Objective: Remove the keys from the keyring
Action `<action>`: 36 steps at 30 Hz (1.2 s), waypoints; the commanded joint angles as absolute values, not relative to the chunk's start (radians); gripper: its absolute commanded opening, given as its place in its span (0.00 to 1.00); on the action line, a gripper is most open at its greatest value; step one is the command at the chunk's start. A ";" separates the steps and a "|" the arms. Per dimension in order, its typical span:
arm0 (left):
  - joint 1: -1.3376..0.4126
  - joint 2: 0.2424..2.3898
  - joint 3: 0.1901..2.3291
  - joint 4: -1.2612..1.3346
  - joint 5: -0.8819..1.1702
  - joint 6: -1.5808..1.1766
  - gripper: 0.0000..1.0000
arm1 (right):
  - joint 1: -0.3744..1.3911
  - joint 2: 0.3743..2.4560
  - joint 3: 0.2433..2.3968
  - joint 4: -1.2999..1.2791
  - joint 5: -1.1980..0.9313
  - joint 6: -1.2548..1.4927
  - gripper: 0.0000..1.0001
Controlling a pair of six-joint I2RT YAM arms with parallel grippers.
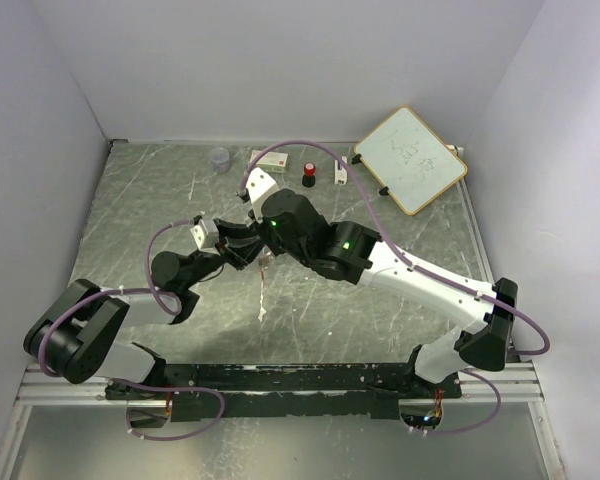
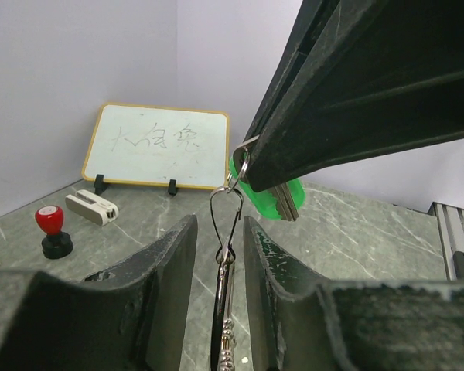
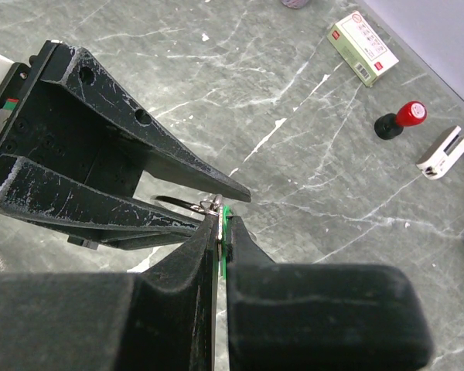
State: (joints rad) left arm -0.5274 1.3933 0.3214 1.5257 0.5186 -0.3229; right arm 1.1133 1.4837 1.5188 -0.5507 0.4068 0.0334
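Left gripper [image 2: 219, 232] straddles keyring [image 2: 220, 309]; right gripper [image 3: 223, 220] pinches green key [image 2: 257, 199].

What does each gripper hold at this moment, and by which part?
The right gripper is shut on the green key, clamping its plastic head; the keyring hangs from it. The left gripper is open around the keyring's loops, gripping nothing.

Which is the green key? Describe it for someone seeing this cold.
From the whiteboard at the far right, come forward to the right gripper near the table's middle. Its jaws pinch a small key, silver wire loops hanging below. Only its head is green, against black jaws and silver wire.
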 commanded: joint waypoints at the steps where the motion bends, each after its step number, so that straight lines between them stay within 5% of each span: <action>1: -0.526 1.387 0.354 1.737 0.504 -0.327 0.41 | 1.119 1.483 1.525 -0.528 0.402 0.030 0.00; 11: -0.526 1.383 0.347 1.730 0.507 -0.323 0.33 | 1.120 1.486 1.527 -0.524 0.403 0.027 0.00; 36: -0.525 1.371 0.305 1.730 0.495 -0.309 0.45 | 1.120 1.485 1.526 -0.519 0.419 0.026 0.00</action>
